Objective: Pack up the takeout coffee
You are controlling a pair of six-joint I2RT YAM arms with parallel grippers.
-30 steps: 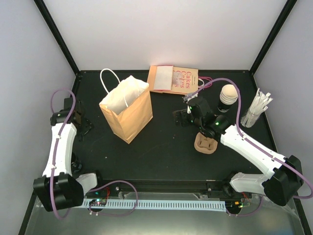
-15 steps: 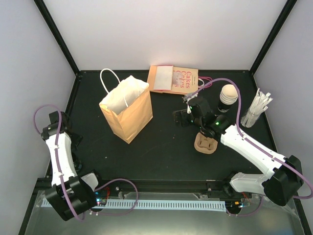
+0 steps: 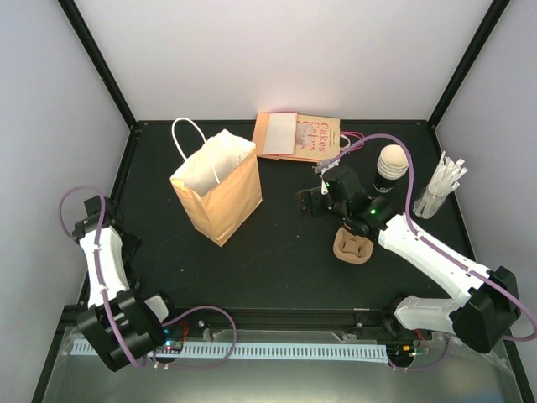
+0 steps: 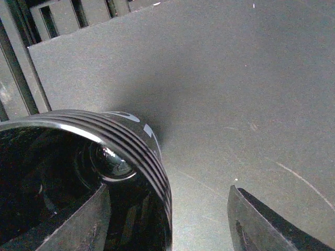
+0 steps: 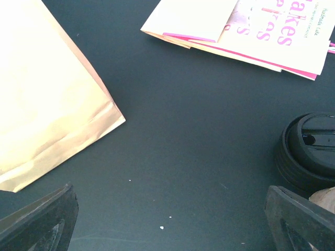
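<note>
A stack of takeout coffee cups (image 3: 391,166), black outside and cream inside, stands uncovered at the back right. A round black lid (image 5: 309,151) shows at the right of the right wrist view. My right gripper (image 3: 312,201) hovers left of the cups, between them and the paper bag (image 3: 216,189). Its jaws (image 5: 172,219) are open and empty, over bare black table. My left gripper (image 3: 127,243) is drawn back at the near left edge, far from the cups. It (image 4: 172,209) is open. A glossy black ribbed round part (image 4: 131,157) sits against its left finger.
The open brown bag with white handles stands upright left of centre. Flat pink-lettered paper bags lie at the back. A brown pulp cup carrier (image 3: 354,245) sits under my right arm. White wrapped straws (image 3: 440,189) stand at the far right. Black frame rails (image 4: 31,57) border the table.
My left arm has pulled back toward the near left corner and its jaws have narrowed. The right arm, cups, lid and bag have not moved.
</note>
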